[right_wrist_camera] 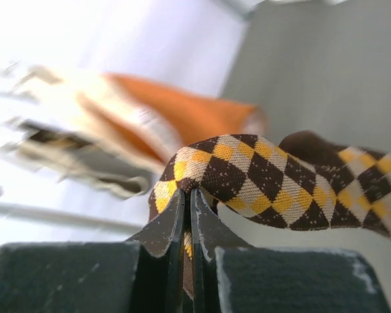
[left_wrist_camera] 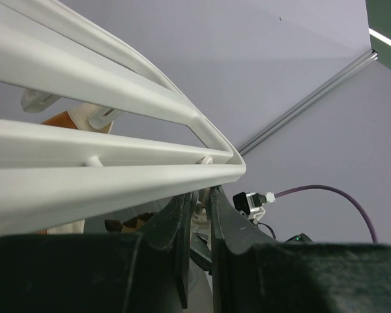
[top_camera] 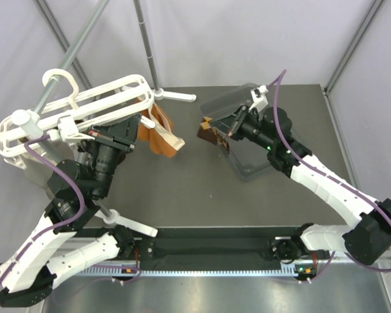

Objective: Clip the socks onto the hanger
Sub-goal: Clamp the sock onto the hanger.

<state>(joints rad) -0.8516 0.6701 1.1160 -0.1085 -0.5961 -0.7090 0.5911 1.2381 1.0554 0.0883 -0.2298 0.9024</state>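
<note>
**Argyle sock held up beside the hanger**

The argyle sock [top_camera: 212, 134] is hanging clear of the table [top_camera: 202, 195], over its far half and a little right of the middle. The right gripper [top_camera: 225, 133] is pinching it. In the right wrist view the right gripper [right_wrist_camera: 189, 195] is showing its jaws pressed together on a fold of the argyle sock [right_wrist_camera: 260, 182], with the rest of the fabric trailing off to the right. Only this one patterned sock is showing clearly.

The hanger [top_camera: 117, 85] is sitting raised over the far left corner of the table, fixed near a slanted grey pole [top_camera: 78, 39]. An orange sock [top_camera: 161, 124] and a beige sock [top_camera: 171, 142] are dangling from the end of the frame nearest the table's middle, just left of the argyle sock and apart from it.

The left gripper [top_camera: 145, 120] is reaching up under that same end of the frame. In the left wrist view the left gripper [left_wrist_camera: 197, 202] is clenching a small white clip [left_wrist_camera: 196, 215] just below the rounded corner of the hanger [left_wrist_camera: 85, 176].

A clear plastic bin [top_camera: 247, 171] is lying on the table toward the far right corner, under the right arm.
</note>
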